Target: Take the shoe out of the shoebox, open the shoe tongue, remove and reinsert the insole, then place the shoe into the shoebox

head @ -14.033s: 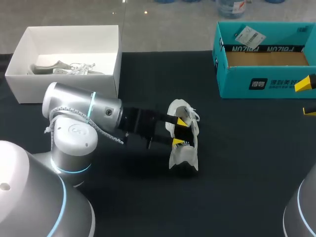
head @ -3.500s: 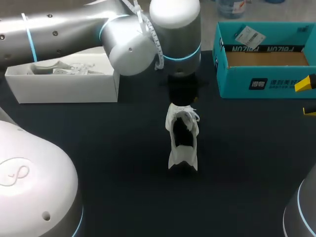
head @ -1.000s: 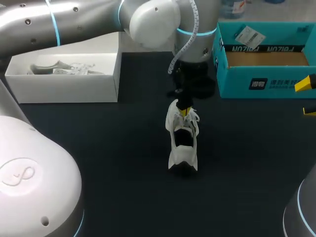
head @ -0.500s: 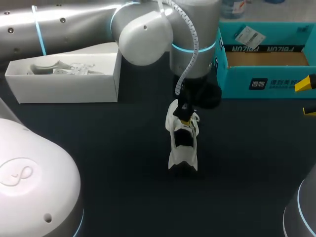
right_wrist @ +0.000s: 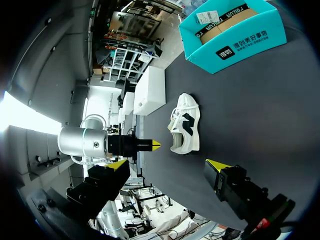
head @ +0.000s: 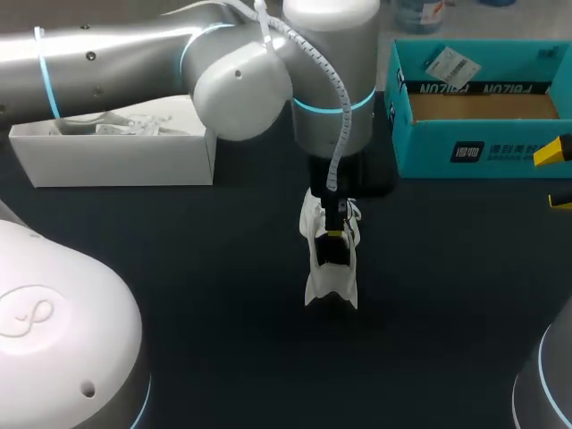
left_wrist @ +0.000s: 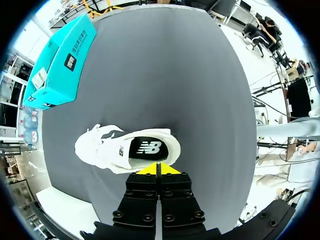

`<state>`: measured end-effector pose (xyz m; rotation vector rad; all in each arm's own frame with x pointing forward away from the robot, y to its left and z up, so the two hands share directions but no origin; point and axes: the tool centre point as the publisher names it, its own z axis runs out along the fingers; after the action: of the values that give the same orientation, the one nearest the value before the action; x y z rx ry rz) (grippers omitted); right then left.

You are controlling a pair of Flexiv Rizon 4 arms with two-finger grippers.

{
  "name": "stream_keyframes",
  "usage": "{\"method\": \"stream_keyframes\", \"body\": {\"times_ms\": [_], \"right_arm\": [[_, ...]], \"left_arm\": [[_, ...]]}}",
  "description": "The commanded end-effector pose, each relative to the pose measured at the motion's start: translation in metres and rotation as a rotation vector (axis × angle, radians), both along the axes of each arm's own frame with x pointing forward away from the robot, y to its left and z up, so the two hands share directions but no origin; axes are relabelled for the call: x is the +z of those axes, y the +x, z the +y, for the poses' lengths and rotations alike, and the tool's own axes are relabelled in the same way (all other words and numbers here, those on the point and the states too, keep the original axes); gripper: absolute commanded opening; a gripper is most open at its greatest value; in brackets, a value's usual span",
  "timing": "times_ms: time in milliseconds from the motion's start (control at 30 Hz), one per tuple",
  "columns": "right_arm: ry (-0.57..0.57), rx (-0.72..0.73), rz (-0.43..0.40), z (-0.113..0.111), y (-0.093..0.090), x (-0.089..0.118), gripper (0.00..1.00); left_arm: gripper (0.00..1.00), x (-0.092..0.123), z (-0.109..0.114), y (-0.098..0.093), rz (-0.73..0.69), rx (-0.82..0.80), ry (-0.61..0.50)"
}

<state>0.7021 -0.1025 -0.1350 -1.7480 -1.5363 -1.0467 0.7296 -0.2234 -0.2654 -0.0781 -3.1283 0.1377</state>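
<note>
Plainly, the left pincer (left_wrist: 159, 169) has its two yellow tips pressed flat together, with only a thin seam between them and nothing held. It points straight down at the dark bench (left_wrist: 165, 75) and hangs over the white shoe (left_wrist: 127, 150). In its own wrist view the tips sit at the rim of the shoe's opening, toward the heel end, just beside the dark insole (left_wrist: 147, 148) that lies inside. The right wrist view shows a small gap between those tips and the shoe, so they are close but not touching.

The shoe stands upright on its sole near the middle of the bench, laces toward the far side and heel toward the robot. The left arm (head: 268, 71) reaches in across the far left to get above it.

Further out, the open teal shoebox (head: 483, 147) sits at the far right, well apart from the shoe. An open white box (head: 116, 161) sits at the far left with another pale shoe (head: 125, 127) inside.

The right pincer (right_wrist: 167, 165) is at the right edge, fingers spread wide, holding nothing, well apart from the shoe.
</note>
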Motion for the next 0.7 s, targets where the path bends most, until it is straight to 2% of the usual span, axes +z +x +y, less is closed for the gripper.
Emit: {"method": "stream_keyframes", "body": {"times_ms": [33,267,400,433,500,533,567,700], "right_arm": [[-0.002,-0.003,0.0,0.0,-0.001,0.0,1.0],[-0.002,-0.003,0.0,0.0,-0.001,0.0,1.0],[-0.002,-0.003,0.0,0.0,-0.001,0.0,1.0],[-0.002,-0.003,0.0,0.0,-0.001,0.0,1.0],[-0.002,-0.003,0.0,0.0,-0.001,0.0,1.0],[-0.002,-0.003,0.0,0.0,-0.001,0.0,1.0],[-0.002,-0.003,0.0,0.0,-0.001,0.0,1.0],[-0.002,-0.003,0.0,0.0,-0.001,0.0,1.0]], "left_arm": [[0.0,-0.003,0.01,-0.002,-0.004,-0.005,-0.034],[0.0,-0.003,0.01,-0.002,-0.004,-0.005,-0.034],[0.0,-0.012,0.01,-0.005,-0.015,0.009,-0.03],[0.18,-0.014,0.01,-0.006,-0.016,0.01,-0.029],[0.64,-0.018,0.01,-0.007,-0.015,0.037,-0.02],[0.9,-0.02,0.009,-0.007,-0.024,0.038,-0.02],[1.0,-0.021,0.008,-0.008,-0.023,0.041,-0.021],[1.0,-0.028,0.003,-0.014,-0.01,0.035,-0.01]]}}
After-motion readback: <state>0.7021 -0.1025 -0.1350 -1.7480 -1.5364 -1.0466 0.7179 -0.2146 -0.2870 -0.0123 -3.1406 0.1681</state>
